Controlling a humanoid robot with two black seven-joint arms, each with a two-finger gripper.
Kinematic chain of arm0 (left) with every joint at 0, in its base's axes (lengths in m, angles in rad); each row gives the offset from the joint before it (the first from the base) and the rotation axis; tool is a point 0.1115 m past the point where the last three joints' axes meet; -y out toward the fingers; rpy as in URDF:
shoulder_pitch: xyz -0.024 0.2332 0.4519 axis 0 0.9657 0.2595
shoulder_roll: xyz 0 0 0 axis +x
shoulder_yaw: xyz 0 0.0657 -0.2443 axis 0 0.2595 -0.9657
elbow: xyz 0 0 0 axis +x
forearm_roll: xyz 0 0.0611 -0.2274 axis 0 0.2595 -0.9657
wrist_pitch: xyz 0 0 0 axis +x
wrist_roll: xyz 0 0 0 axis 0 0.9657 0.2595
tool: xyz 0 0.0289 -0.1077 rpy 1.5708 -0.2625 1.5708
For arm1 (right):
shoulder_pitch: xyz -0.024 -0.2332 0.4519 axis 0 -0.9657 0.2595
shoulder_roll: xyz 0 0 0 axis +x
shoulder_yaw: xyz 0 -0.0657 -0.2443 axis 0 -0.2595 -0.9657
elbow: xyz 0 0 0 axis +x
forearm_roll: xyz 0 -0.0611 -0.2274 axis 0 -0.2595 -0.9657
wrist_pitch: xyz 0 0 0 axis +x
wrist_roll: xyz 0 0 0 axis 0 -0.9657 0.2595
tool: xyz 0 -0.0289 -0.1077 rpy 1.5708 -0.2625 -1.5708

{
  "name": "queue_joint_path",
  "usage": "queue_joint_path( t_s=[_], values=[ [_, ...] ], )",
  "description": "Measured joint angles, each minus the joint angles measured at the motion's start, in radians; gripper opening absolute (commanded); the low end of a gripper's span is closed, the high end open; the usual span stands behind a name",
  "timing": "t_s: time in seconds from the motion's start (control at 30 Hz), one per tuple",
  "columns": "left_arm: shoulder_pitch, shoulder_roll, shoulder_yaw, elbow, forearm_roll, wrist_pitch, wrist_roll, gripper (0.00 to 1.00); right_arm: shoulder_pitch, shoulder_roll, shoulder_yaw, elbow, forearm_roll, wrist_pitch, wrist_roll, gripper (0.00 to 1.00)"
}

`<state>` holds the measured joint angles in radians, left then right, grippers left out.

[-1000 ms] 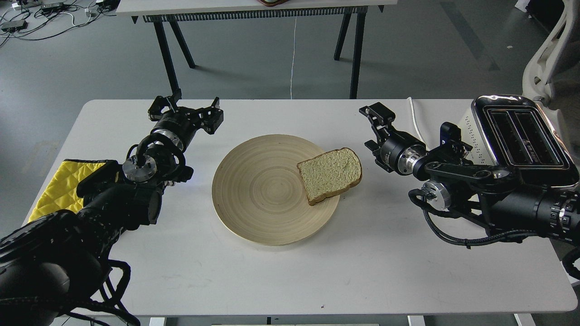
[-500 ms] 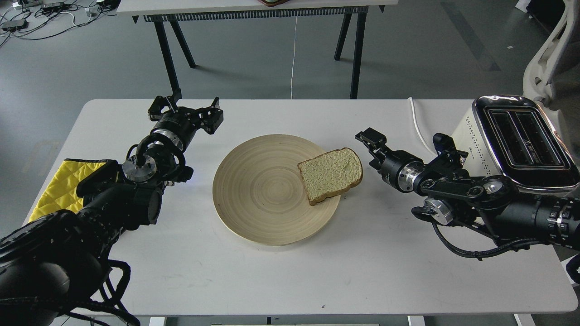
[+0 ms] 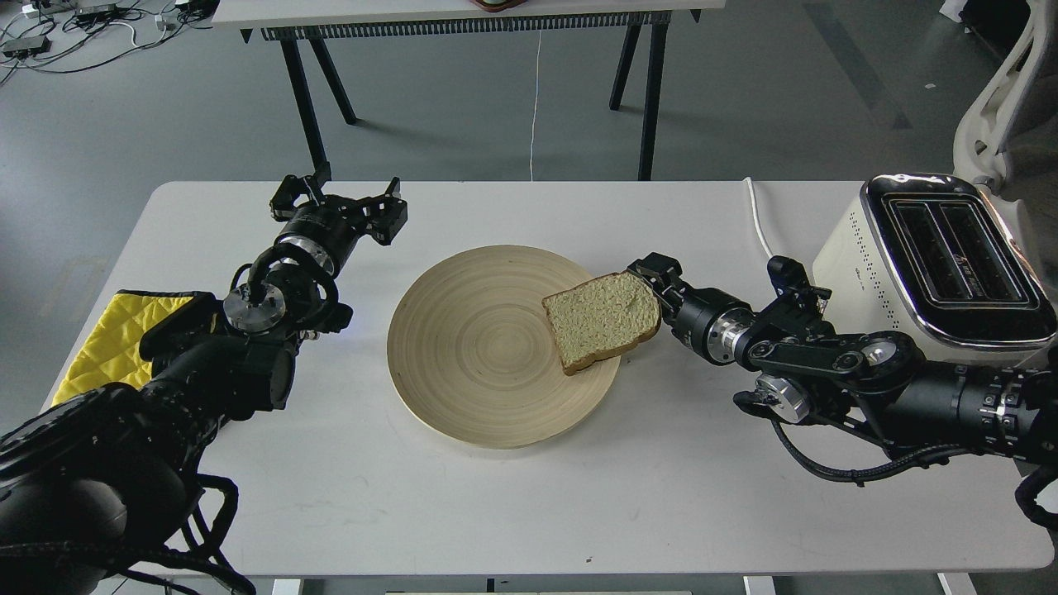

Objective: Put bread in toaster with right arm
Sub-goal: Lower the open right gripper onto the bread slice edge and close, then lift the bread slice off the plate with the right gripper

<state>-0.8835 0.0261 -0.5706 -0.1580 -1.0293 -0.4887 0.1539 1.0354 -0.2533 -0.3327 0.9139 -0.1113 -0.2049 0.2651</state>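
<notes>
Since the earlier frames the right arm's claw [image 3: 653, 277] has swept down and leftward across the tabletop [image 3: 496, 512], from just behind and right of the bread [image 3: 602, 319] to its right edge. The slice lies flat on the right side of the round wooden plate [image 3: 463, 347], its crusted corner overhanging the plate's rim toward the claw. The toaster stands well apart at the far right, both slots empty.

The step in hand appears to be the grasp. To do it well, one finger should probably slide under the overhanging crust and the other come down on top, pinching the firm crust rather than the soft crumb (which would likely tear or fold). A light squeeze should be enough, and the slice needs lifting clear of the rim before any turn toward the slots.

As for the right claw, it is seen nearly end-on and dark at the bread's edge; whether it is parted or closed, or already touching the crust, cannot be told. The left claw [image 3: 339, 202] hangs over the tabletop with fingers spread, holding nothing.
</notes>
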Motion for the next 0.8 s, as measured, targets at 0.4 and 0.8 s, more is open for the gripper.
queue_joint_path(
  t_s=[0.4, 0.8],
  values=[
    [0.000, 0.000, 0.000, 0.000, 0.000, 0.000, 0.001, 1.00, -0.003, 0.008, -0.001, 0.005, -0.027, 0.000, -0.003, 0.32],
    [0.000, 0.000, 0.000, 0.000, 0.000, 0.000, 0.000, 1.00, 0.001, -0.001, 0.022, 0.040, -0.027, -0.009, 0.003, 0.15]
  ],
)
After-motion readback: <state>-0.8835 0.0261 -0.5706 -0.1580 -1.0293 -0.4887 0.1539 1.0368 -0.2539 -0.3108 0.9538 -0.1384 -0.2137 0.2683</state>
